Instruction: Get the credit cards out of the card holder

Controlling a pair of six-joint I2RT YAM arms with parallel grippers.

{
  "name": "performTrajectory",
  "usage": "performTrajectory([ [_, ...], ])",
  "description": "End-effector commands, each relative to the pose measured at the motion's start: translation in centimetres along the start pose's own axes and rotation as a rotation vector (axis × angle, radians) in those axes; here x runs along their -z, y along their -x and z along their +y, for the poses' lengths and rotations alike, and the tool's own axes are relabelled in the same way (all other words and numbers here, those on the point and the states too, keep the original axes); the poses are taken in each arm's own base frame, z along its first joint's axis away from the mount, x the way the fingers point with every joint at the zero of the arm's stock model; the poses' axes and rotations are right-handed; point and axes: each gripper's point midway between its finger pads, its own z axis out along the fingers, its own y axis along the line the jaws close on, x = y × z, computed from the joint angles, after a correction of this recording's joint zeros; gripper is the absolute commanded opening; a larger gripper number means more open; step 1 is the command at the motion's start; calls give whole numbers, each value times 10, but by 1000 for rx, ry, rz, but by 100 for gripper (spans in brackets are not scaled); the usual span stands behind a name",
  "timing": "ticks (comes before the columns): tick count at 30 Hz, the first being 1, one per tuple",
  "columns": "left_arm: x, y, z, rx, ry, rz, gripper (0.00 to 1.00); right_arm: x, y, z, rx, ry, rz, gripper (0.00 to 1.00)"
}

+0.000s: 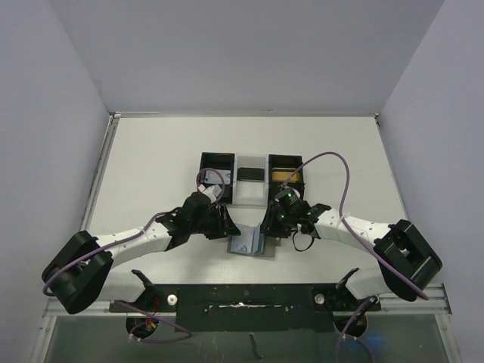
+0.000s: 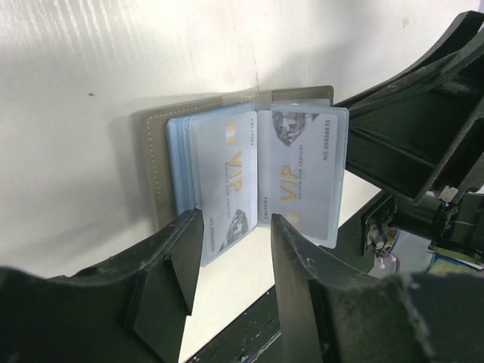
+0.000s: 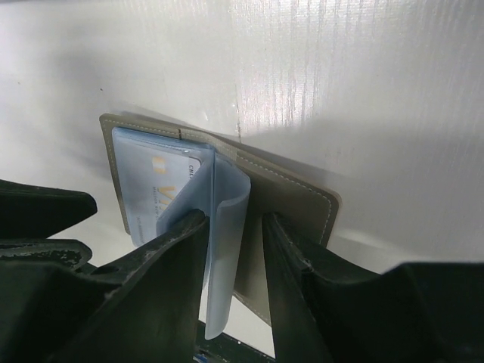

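Observation:
The grey card holder (image 1: 250, 243) lies open on the table between my two grippers. Its clear sleeves fan out from the grey cover (image 2: 151, 162) and hold pale blue credit cards (image 2: 227, 170) printed VIP in gold. My left gripper (image 2: 236, 221) is open at the near edge of the sleeves, with the lower edge of a sleeve showing between its fingers. My right gripper (image 3: 233, 221) is open too. One curled clear sleeve (image 3: 227, 242) stands up between its fingers, against the left one. The right finger (image 3: 283, 265) sits over the grey cover (image 3: 302, 204). A card (image 3: 162, 189) lies flat in a sleeve to the left.
A black-and-white three-compartment tray (image 1: 250, 198) stands just behind the card holder, with a dark card in the middle part and something yellow in the right part. A black rail (image 1: 249, 299) runs along the near table edge. Grey walls enclose the table.

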Motion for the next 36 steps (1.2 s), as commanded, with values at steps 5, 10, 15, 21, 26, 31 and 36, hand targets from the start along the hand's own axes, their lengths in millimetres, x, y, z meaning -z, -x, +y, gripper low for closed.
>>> performTrajectory([
  [5, 12, 26, -67, -106, -232, -69, 41, 0, 2, -5, -19, -14, -31, 35],
  [10, 0, 13, -88, -162, -293, 4, 41, 5, 5, -9, -32, -27, -60, 35],
  [15, -22, 2, -73, -124, -253, 55, 41, 11, 10, -12, -45, -35, -91, 34],
  [21, -44, -6, -38, -69, -121, 77, 40, 24, 19, -13, -59, -41, -122, 34],
  [26, -45, -11, -28, -58, -96, 79, 39, 38, 25, -9, -69, -26, -149, 34],
  [31, -41, -11, -26, -66, -85, 79, 39, 56, 36, 6, -65, 33, -200, 36],
  [36, -37, -6, -33, -75, -101, 61, 39, 70, 46, 32, -51, 133, -232, 36],
])
